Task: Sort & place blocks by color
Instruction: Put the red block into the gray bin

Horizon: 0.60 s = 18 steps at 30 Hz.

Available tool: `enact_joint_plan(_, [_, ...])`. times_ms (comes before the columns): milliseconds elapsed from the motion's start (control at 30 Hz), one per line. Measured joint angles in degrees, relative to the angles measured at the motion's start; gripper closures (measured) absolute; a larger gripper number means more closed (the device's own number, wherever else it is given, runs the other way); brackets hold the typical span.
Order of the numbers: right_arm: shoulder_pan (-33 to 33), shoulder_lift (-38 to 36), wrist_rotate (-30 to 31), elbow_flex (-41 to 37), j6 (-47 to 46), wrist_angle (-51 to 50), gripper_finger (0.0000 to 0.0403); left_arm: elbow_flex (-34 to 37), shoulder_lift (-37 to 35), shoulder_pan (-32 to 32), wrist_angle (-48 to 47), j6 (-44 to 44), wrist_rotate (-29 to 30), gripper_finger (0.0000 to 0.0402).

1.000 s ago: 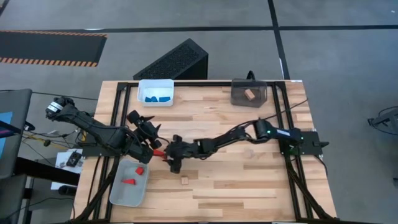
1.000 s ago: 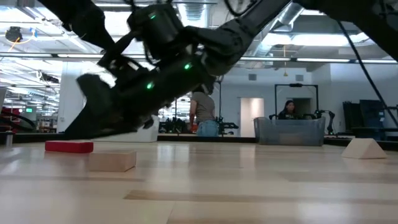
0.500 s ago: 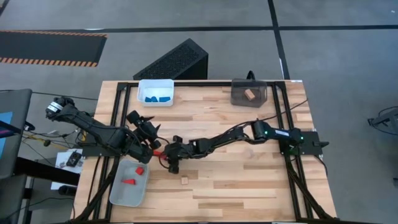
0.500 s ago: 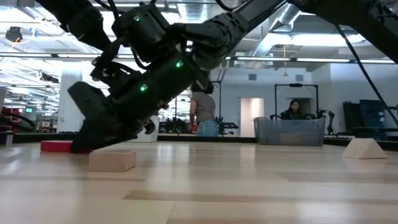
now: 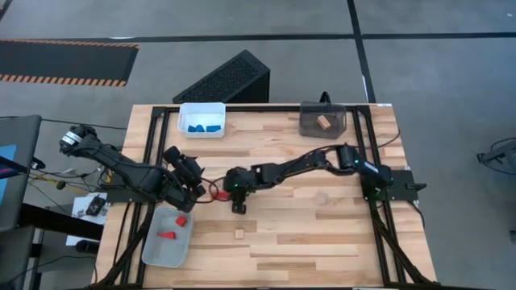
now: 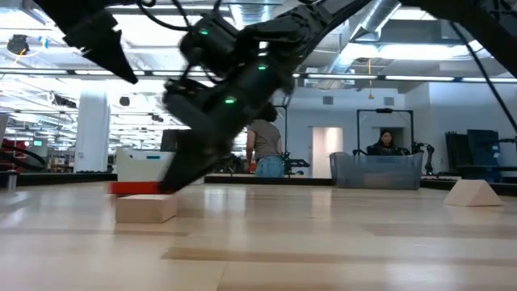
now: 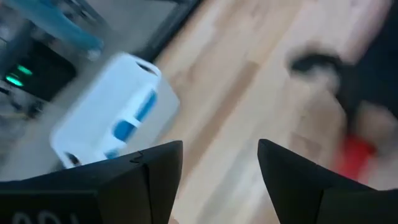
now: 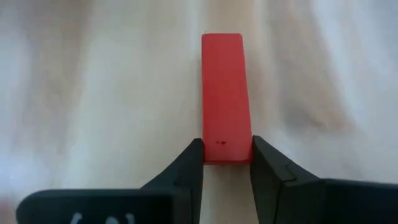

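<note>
Shifted toward worktop centre since a second ago, right claw (image 8: 227,155) clamped on the red bar's (image 8: 222,93) near end: best kept pinched, lifted level, then carried to the grey bin (image 5: 151,251) at 7 o'clock, skirting the half-open left claw (image 7: 221,168).

Both arms crowd the frame's centre-left: left gripper (image 5: 192,179) and right gripper (image 5: 219,192) nearly meet up and right of the grey bin (image 5: 153,250). A wooden cube (image 5: 239,234) sits below; the table's (image 5: 322,234) lower right lies open
</note>
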<state>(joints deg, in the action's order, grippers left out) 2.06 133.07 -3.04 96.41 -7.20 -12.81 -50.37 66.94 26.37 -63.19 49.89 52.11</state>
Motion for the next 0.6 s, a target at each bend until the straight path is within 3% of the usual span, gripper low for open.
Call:
enact_joint_plan(133, [-1.0, -6.5, 1.3, -9.7, 0.1, 4.4, 0.0302, 0.0, 0.0, 0.9, 0.4, 3.0, -4.2, 0.02])
enact_joint_plan(233, [-1.1, -12.4, 3.2, -17.0, 0.6, 9.7, 0.0304, 0.9, 0.3, 1.8, 4.9, 0.3, -4.3, 0.02])
enact_joint_plan(433, [1.3, -22.7, 7.8, -27.7, 0.9, 17.4, 0.0303, 6.9, 0.3, 1.6, 25.0, -19.4, -4.6, 0.02])
enact_joint_plan(600, [4.2, -28.4, 12.3, -31.0, 1.7, 18.8, 0.0302, 9.1, 0.2, 1.1, 39.9, -31.6, -7.3, 0.02])
